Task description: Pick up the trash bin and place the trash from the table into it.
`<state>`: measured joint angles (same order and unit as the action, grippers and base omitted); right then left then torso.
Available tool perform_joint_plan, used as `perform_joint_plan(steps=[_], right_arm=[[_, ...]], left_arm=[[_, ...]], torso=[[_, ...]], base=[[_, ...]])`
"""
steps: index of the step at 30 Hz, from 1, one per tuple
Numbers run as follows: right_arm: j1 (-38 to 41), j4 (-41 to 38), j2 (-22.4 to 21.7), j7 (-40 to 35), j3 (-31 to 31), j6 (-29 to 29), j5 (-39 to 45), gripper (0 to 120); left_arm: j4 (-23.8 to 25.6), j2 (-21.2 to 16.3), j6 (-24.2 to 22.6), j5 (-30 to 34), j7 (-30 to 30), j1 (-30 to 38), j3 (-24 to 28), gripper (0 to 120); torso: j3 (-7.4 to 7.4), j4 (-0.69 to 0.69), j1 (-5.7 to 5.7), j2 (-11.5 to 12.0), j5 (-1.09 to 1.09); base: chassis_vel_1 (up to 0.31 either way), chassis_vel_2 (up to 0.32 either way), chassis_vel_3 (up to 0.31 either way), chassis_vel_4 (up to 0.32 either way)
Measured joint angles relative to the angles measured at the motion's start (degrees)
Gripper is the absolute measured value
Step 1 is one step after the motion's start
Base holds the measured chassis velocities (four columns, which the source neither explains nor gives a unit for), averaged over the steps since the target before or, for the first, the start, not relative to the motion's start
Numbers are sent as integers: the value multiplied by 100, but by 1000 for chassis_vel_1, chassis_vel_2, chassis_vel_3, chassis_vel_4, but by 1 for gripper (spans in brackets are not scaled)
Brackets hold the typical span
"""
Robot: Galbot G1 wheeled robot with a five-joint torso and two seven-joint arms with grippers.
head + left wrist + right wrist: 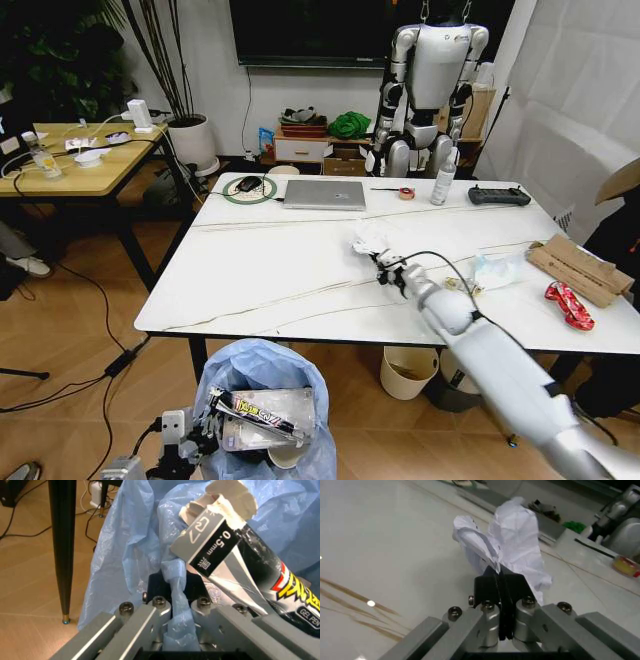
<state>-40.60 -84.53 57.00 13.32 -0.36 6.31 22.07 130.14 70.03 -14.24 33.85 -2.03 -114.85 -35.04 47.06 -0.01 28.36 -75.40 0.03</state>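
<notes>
The trash bin point(262, 372), lined with a crinkly pale-blue bag point(135, 555), stands low in front of the table's near edge. It holds a gel pen pack point(240, 566) and other litter. My left gripper point(196, 436) is shut on the bag's rim point(175, 626). Over the white marble table point(280, 270), my right gripper point(388, 270) is shut on a crumpled white tissue point(515, 547), just above the tabletop. More trash lies to its right: a clear plastic pack point(497, 268), a brown cardboard piece point(578, 268) and a red wrapper point(568, 304).
A silver laptop point(324, 193), a black remote controller point(498, 196), a white bottle point(443, 180) and a tape roll point(407, 193) line the table's far side. A cream round bin point(408, 372) sits under the table. A light-wood table point(75, 160) stands at the left.
</notes>
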Motion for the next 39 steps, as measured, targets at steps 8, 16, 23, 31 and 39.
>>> perform_joint_plan(steps=[8,16,23,31,39], right_arm=[[-955,-1972,-809,1020,202,-378,1542,0],[-1868,-3708,-1194,1512,-209,-813,2589,0],[-2326,-3909,-1374,1782,-838,-1080,2144,0],[-2320,-3525,-1234,1771,-1036,-1231,1698,0],[-2446,-3344,-1167,1769,-1014,-1412,1197,15]], left_arm=[[-4,-9,-9,12,-4,18,11,0],[25,2,-22,31,-10,3,2,0],[94,9,-35,74,-23,-25,-62,0],[116,9,-56,126,-66,-37,-50,0],[140,-34,-72,167,-91,-68,-57,0]], torso=[[-1,1,-1,-1,-2],[-1,2,-1,-1,-2],[-1,1,-1,-1,-3],[0,1,0,0,-3],[0,1,0,0,-3]], base=[[0,0,0,0],[0,0,0,0],[0,0,0,0],[0,0,0,0],[0,0,0,0]])
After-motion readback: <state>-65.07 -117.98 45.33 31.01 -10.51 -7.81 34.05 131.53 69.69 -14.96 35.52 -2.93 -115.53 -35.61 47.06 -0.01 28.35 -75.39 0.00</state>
